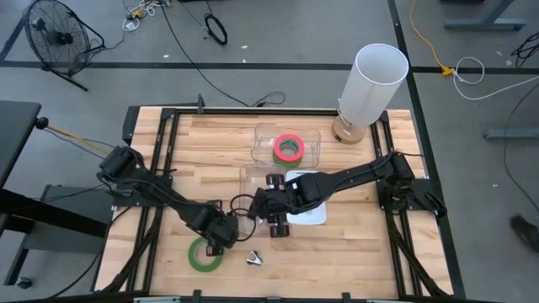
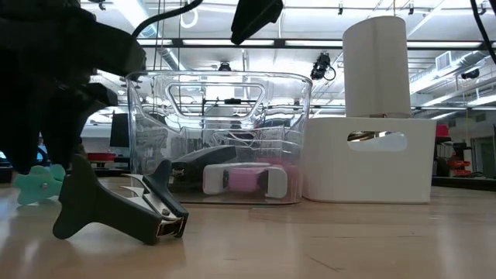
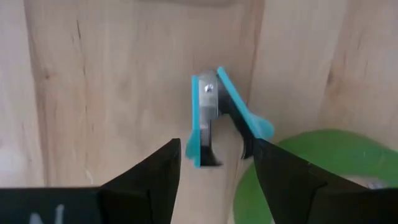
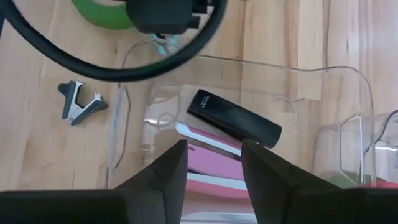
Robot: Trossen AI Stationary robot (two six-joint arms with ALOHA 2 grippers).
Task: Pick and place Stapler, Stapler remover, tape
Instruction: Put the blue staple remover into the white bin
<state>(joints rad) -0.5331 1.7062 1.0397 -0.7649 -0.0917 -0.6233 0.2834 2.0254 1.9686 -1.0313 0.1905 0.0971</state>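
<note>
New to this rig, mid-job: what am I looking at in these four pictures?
This is a two-armed robot at a wooden table. One picture looks down from above, one sits at table height, and two ride the wrists. The left gripper is open, empty, over a teal remover beside green tape. The right gripper is open above a clear bin holding a black stapler. A grey remover lies on the table.
</note>
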